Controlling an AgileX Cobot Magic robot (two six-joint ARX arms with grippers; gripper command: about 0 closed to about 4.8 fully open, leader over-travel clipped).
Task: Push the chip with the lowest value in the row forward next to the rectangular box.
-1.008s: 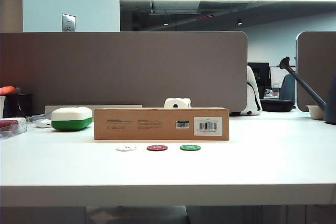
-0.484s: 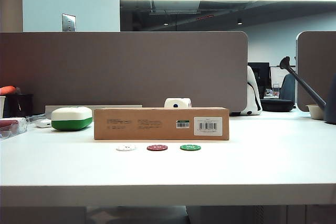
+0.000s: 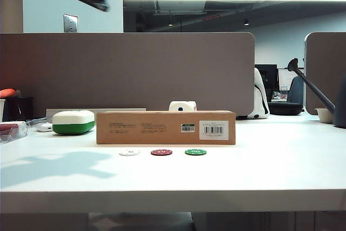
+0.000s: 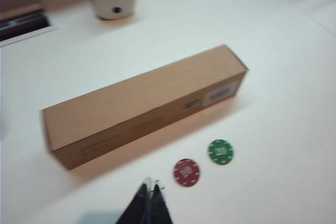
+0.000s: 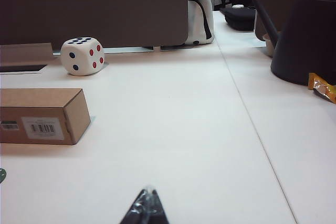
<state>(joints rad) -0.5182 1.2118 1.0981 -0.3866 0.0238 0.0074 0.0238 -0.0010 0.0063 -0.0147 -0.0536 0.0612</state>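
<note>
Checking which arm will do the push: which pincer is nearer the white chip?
Left. The left pincer hangs high above the table to the left of the chips; the white chip is mostly hidden behind its tip in the left wrist view. The right pincer sits to the right of the rectangular box.

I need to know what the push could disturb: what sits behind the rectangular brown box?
A white die sits behind the rectangular box, its lower part hidden in the exterior view. The left gripper hovers high up to the left of the chips; the right gripper is off to the side.

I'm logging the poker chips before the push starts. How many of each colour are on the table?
White chip: 1
Dark red chip: 1
Green chip: 1
Total: 3, in a row in front of the rectangular box.
</note>
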